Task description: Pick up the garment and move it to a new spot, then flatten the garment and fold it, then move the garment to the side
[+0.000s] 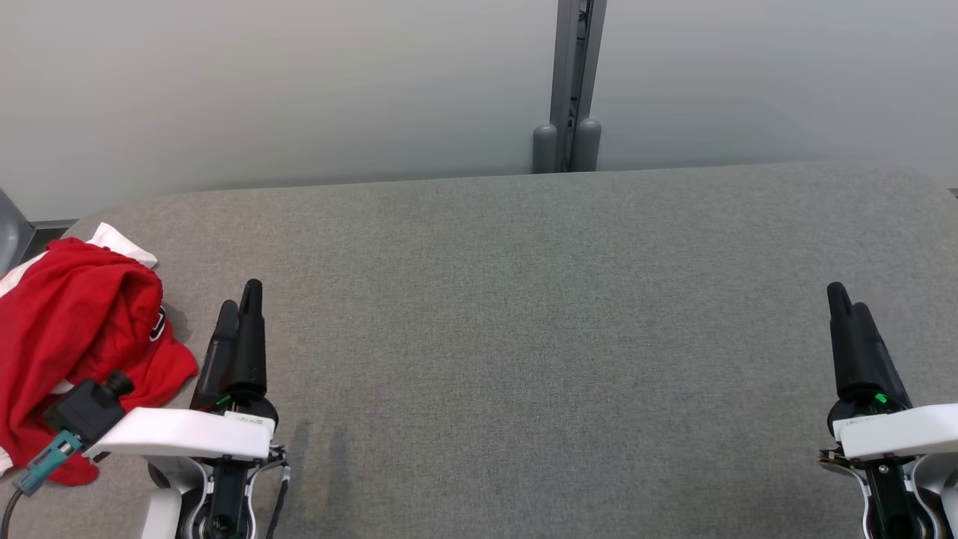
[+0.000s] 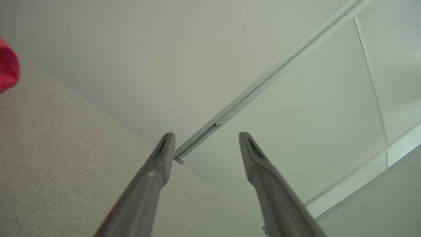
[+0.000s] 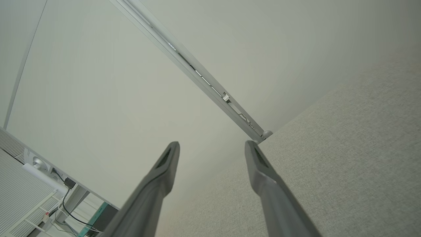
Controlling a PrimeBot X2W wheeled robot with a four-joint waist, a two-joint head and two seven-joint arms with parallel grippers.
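Garment (image 1: 75, 337) is red with white trim at its far edge and a bit of dark print on the flank facing the left claw (image 1: 241, 298). It lies as a crumpled heap, nothing flat and no edge or sleeve I can pick out. It sits just outboard of that claw, to its left and about level with its fingers, not touching them. The left wrist view catches one red lobe (image 2: 8, 69) at the frame's left margin, well off the finger line. The right claw (image 1: 848, 298) is well apart from it, with the whole bare stretch of cloth-covered table (image 1: 524, 299) between.

Both claws are fully spread with nothing between the fingers. They point away from the robot toward the pale wall (image 1: 299, 90) and the grey post (image 1: 572, 75). Can't tell whether the tips touch the table or float above it.

My read is step one, pick-up, not yet begun.

- **Approach:** the left claw has to swing left and tip down onto the heap, since the current aim misses it.
- **Grasp:** pinch a high ridge of cloth, deep enough to take more than one layer.
- **Carry:** lift clear, then move inboard to the open area between the claws, where the right claw can reach to help flatten.

Likely risk – the heap sits by the table's rounded left corner, so a shallow pinch could drag it or push it toward that edge.
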